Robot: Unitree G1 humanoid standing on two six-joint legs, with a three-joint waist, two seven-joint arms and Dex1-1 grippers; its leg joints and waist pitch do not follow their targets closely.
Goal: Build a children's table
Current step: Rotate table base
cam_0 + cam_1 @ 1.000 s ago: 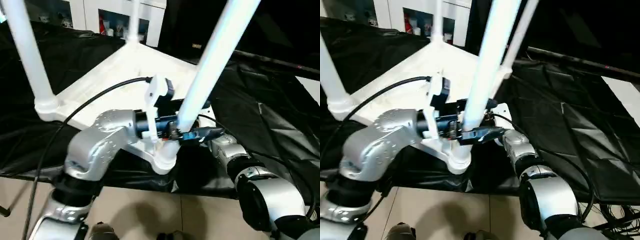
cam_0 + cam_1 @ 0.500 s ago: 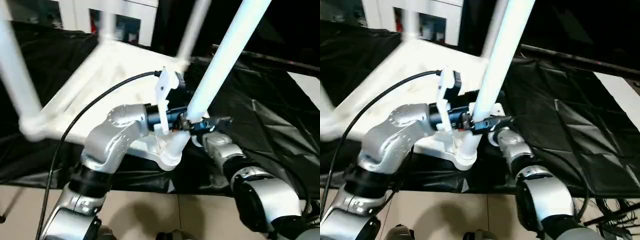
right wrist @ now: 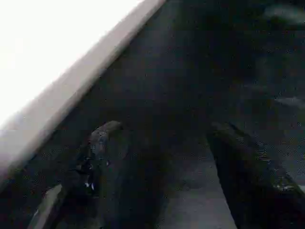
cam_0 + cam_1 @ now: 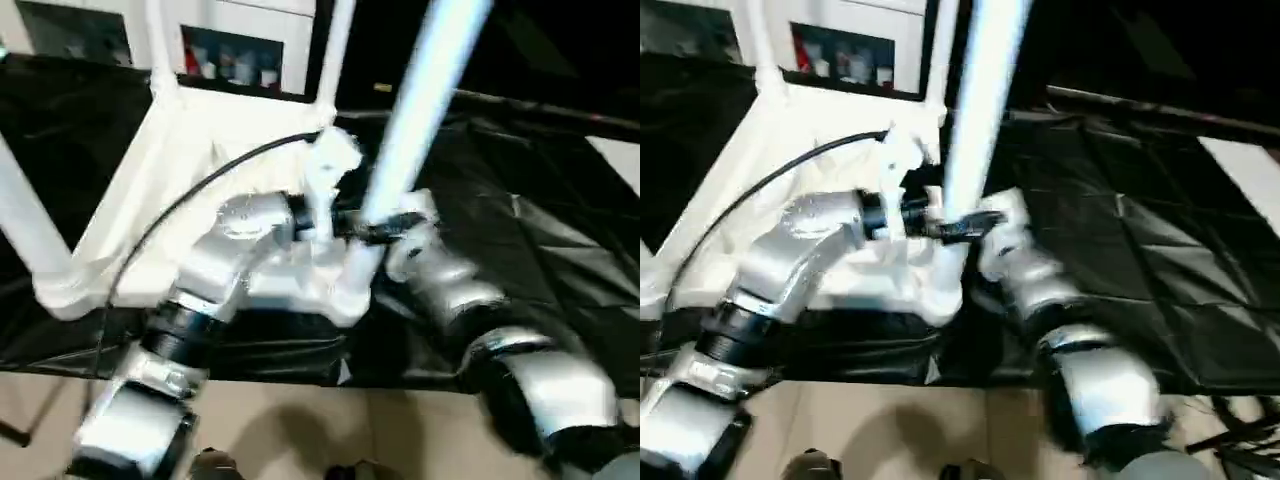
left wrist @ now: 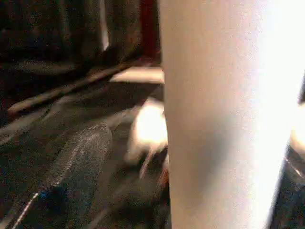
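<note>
The upturned white table shows ribbed underside; my left gripper, spread wide, straddles its near leg; my right gripper gapes empty.

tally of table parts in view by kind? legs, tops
Tube legs: 4
Table top: 1
Total: 5
</note>
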